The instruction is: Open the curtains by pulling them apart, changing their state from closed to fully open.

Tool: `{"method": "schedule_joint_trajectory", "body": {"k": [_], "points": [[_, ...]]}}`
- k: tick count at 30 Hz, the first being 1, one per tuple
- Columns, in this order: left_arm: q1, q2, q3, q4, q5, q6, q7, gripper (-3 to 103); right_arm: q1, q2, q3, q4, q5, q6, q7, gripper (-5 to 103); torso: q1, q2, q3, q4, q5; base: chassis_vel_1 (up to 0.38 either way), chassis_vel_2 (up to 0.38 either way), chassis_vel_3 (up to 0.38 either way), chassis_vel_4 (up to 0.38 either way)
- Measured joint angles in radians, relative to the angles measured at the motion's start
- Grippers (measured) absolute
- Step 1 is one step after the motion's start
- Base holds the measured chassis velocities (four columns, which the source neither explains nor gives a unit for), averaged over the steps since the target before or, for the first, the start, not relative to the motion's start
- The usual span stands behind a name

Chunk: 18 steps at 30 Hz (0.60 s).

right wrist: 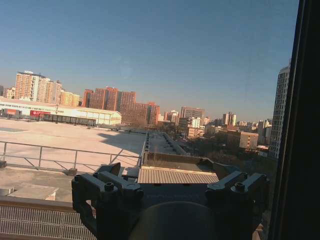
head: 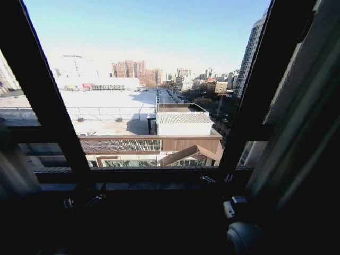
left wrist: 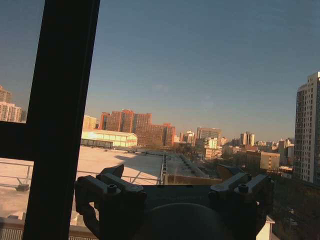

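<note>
Cream pleated sheer curtains [head: 303,133] bunched at far right of our head view, second gathered panel [head: 13,170] at far left; dark window frame bars [head: 48,106] and city rooftops exposed between. Our left gripper [left wrist: 172,187] released, fingers spread, empty, facing glass. Our right gripper [right wrist: 170,187] likewise spread, holding nothing, beside right frame bar [right wrist: 300,125].

the head camera is looking forward and slightly down through the window frame [head: 50,114] from close behind it, with curtains [head: 305,127] hanging at the edges. each wrist camera is sitting just behind its own gripper, facing straight out through the glass. all three are sharing the flat rooftop [head: 111,106] and the distant red-brick towers [left wrist: 135,125].
</note>
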<state>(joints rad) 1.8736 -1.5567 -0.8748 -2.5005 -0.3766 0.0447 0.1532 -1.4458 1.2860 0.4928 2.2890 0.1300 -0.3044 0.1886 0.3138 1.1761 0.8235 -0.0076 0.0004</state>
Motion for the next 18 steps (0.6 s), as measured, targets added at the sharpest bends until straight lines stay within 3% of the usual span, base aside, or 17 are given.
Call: {"method": "schedule_joint_trajectory", "body": {"k": [18], "points": [[-0.010,0.000,0.014,0.000,0.019,0.000,0.019,100,-0.018,0.004,0.015,-0.007,-0.018,0.022,-0.019,100,0.000,0.000,0.000,0.0000,0.0000,0.345,0.350,-0.353,-0.362]]}}
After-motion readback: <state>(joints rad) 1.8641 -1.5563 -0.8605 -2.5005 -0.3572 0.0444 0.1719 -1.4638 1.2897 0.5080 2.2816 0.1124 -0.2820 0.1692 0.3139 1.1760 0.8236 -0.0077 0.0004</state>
